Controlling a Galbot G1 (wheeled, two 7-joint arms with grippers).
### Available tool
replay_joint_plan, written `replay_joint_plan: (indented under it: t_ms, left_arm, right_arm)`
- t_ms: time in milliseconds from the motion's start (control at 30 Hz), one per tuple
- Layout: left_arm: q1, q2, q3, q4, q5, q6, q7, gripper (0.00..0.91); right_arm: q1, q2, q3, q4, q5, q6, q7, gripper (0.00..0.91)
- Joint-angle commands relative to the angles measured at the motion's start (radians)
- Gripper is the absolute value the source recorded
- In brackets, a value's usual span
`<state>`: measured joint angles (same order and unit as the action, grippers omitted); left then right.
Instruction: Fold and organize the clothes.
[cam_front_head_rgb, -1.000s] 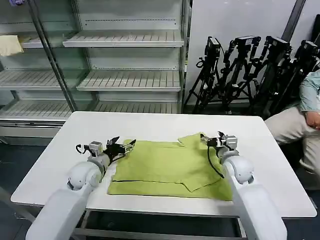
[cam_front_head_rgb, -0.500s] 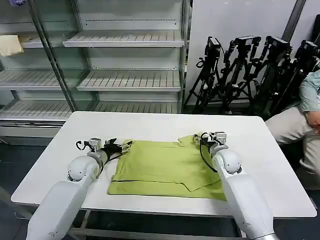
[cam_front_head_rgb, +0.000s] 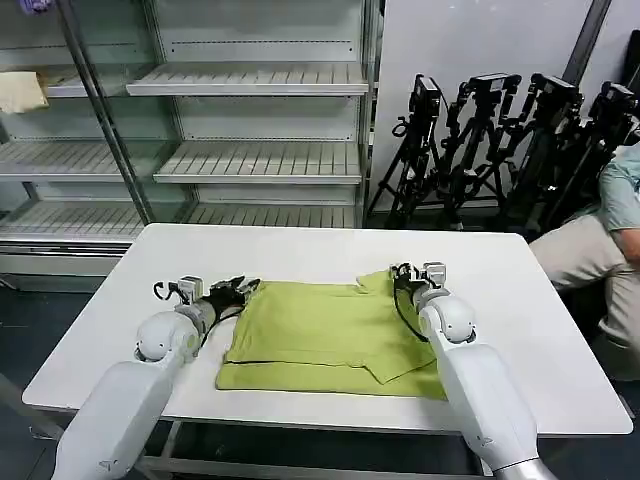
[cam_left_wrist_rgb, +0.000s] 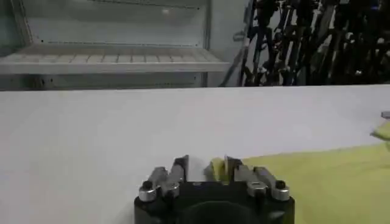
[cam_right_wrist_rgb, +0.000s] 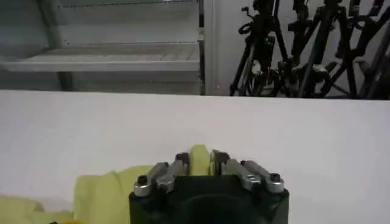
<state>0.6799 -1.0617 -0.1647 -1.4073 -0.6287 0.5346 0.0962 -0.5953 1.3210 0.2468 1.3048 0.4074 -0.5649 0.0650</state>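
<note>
The clothes, one lime yellow-green T-shirt (cam_front_head_rgb: 320, 335), lie partly folded on the white table (cam_front_head_rgb: 300, 250). My left gripper (cam_front_head_rgb: 245, 288) sits low at the shirt's far left corner. In the left wrist view the left gripper (cam_left_wrist_rgb: 206, 167) is open, with the shirt's edge (cam_left_wrist_rgb: 329, 182) reaching into the gap beside one finger and bare table showing in the rest. At the far right corner my right gripper (cam_front_head_rgb: 397, 272) holds the sleeve area. The right wrist view shows this gripper (cam_right_wrist_rgb: 200, 159) shut on a pinch of green fabric (cam_right_wrist_rgb: 103, 189).
Behind the table stands a glass-fronted shelving unit (cam_front_head_rgb: 250, 160) with a pale cream cloth (cam_front_head_rgb: 20, 90) on an upper left shelf. A cluster of black tripods (cam_front_head_rgb: 500, 140) stands at the back right. Bare tabletop lies beyond the shirt and at both sides.
My right gripper has moved left and slightly away from me, drawing the shirt's right corner inward. The left gripper's fingers have narrowed at the left corner and shifted a little outward.
</note>
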Motion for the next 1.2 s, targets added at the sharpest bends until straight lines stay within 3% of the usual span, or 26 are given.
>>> replay_joint_plan:
  t_ms: [33, 400, 800, 1200]
  left_arm:
    - [0.002, -0.007, 0.004, 0.009, 0.006, 0.007, 0.017, 0.010]
    - [0.019, 0.007, -0.034, -0.071, -0.020, -0.014, 0.001, 0.010]
    - [0.236, 0.053, -0.113, -0.339, -0.046, -0.032, -0.026, 0.010]
    - [0.447, 0.038, -0.194, -0.513, -0.010, -0.064, -0.033, 0.010]
  right_arm:
    - [0.001, 0.003, -0.002, -0.008, 0.001, 0.010, -0.008, 0.000]
    - [-0.094, -0.060, 0.009, 0.215, 0.044, 0.018, -0.006, 0.000]
    - [-0.262, -0.167, 0.055, 0.493, 0.093, 0.011, 0.002, 0.000]
    - [-0.480, -0.220, 0.085, 0.668, 0.044, 0.032, -0.003, 0.000]
